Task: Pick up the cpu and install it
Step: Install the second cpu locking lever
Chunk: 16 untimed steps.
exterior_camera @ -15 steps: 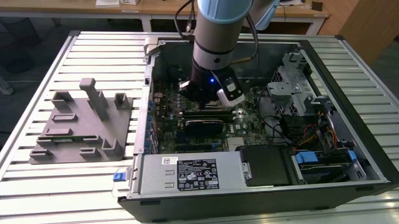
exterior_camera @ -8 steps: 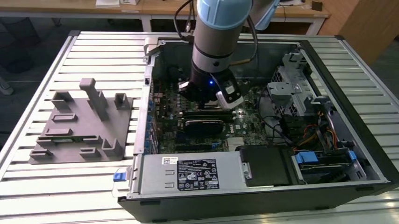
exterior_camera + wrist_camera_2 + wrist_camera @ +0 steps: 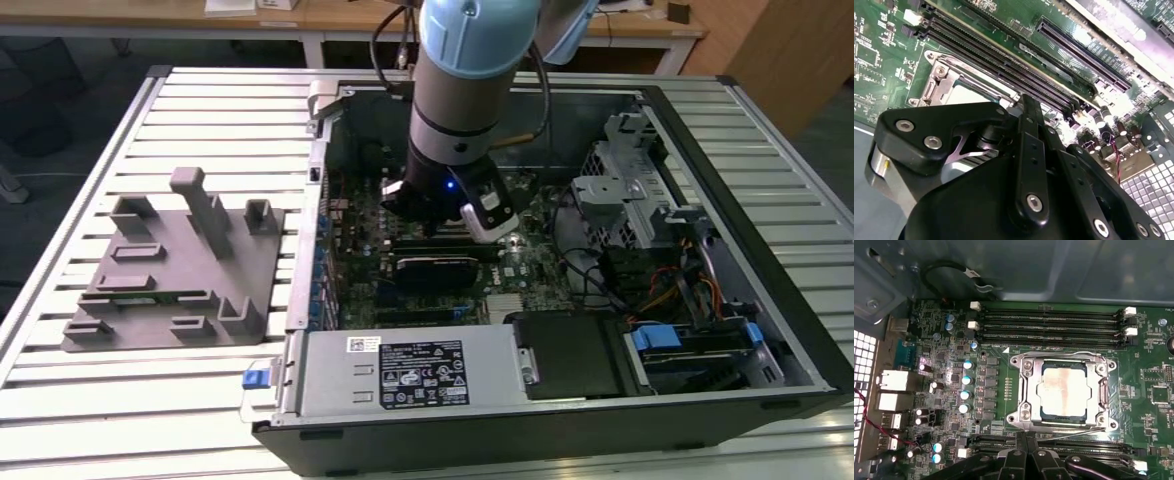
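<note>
The cpu (image 3: 1063, 390), a pale silver square chip, lies flat inside the metal-framed socket (image 3: 1025, 390) on the green motherboard; its pale top (image 3: 965, 94) also peeks out past the gripper body in the second wrist view. My gripper (image 3: 1024, 441) hovers at the socket's edge, beside the thin wire lever (image 3: 1074, 431), with its black fingers pressed together and nothing between them. In the exterior view the gripper (image 3: 447, 215) is lowered into the open computer case over the motherboard.
A large grey moulded tray (image 3: 174, 270) rests on the slatted table at the exterior view's left. Memory slots (image 3: 1049, 325) run along both sides of the socket. A power supply (image 3: 400, 375) and a drive cage (image 3: 627, 190) crowd the case.
</note>
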Each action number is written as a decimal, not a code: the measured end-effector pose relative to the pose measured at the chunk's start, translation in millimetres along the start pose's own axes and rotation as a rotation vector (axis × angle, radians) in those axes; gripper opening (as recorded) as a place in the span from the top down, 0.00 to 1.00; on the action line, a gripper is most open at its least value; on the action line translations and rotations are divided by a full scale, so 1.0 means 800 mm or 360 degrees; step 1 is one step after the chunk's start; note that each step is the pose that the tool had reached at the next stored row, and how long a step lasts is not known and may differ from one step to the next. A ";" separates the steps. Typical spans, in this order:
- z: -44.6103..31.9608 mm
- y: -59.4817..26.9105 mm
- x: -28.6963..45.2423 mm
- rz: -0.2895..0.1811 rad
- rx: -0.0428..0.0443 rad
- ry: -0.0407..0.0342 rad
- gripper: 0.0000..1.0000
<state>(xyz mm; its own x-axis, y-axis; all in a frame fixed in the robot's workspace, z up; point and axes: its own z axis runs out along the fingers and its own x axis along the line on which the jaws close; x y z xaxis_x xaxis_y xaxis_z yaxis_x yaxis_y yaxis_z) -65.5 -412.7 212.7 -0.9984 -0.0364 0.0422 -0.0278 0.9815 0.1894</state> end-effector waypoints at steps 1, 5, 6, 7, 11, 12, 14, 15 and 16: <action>0.0004 -0.001 0.0008 0.0000 -0.0006 0.0000 0.89; 0.0021 -0.005 0.0030 -0.0002 -0.0033 -0.0001 0.89; 0.0027 -0.006 0.0033 -0.0002 -0.0041 -0.0001 0.89; 0.0033 -0.007 0.0034 -0.0002 -0.0048 -0.0001 0.89; 0.0031 -0.011 0.0036 -0.0003 -0.0061 -0.0002 0.89; 0.0033 -0.011 0.0037 -0.0003 -0.0061 -0.0002 0.89; 0.0048 -0.012 0.0036 -0.0003 -0.0065 -0.0002 0.89; 0.0055 -0.012 0.0036 -0.0003 -0.0066 -0.0002 0.89; 0.0064 -0.013 0.0037 -0.0003 -0.0069 -0.0002 0.89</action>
<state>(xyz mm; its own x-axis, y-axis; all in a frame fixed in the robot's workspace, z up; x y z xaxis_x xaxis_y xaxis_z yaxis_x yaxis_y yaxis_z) -68.3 -421.7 205.8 -0.9984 -0.0383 0.0407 -0.0278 0.9724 0.2317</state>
